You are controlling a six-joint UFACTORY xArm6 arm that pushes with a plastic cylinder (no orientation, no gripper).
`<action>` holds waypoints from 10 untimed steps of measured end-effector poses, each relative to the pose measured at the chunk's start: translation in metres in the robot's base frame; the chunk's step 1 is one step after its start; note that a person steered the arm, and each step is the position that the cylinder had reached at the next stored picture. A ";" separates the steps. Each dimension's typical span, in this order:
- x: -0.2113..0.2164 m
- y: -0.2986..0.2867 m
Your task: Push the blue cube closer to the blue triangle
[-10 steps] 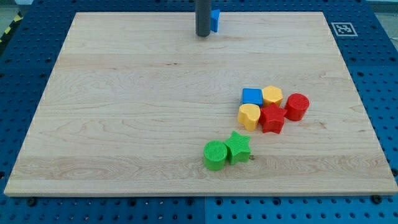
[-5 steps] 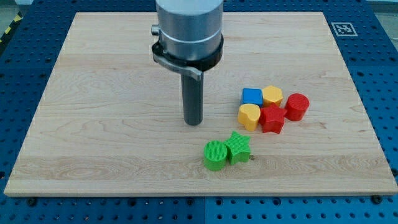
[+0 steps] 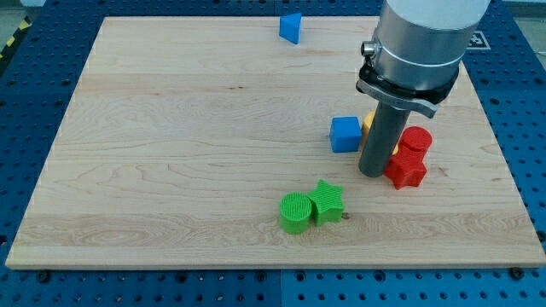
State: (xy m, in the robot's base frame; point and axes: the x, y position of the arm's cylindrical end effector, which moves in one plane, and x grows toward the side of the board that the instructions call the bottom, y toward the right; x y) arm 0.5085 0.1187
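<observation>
The blue cube (image 3: 345,134) sits right of the board's centre. The blue triangle (image 3: 291,27) lies near the view's top edge, far above and a little left of the cube. My tip (image 3: 374,171) rests on the board just below and right of the blue cube, close against it. The rod stands in the cluster of blocks and hides most of the yellow ones; only a sliver of yellow (image 3: 368,124) shows beside the cube. The red star (image 3: 405,169) touches the rod's right side, and the red cylinder (image 3: 415,140) sits just above the star.
A green cylinder (image 3: 296,212) and a green star (image 3: 327,202) touch each other below the cluster, near the view's bottom. The wooden board (image 3: 171,128) ends in a blue perforated surround on all sides.
The arm swept from the board's top down to its middle, then right into the cluster. The red star and red cylinder shifted right; the yellow blocks are now hidden. The blue cube barely moved.
</observation>
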 end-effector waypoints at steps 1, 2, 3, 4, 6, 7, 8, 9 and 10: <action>-0.008 -0.003; -0.020 -0.010; -0.031 -0.023; -0.048 -0.039; -0.098 -0.043; -0.121 -0.043; -0.139 -0.043; -0.154 -0.044; -0.169 -0.051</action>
State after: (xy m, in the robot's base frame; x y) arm 0.3392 0.0681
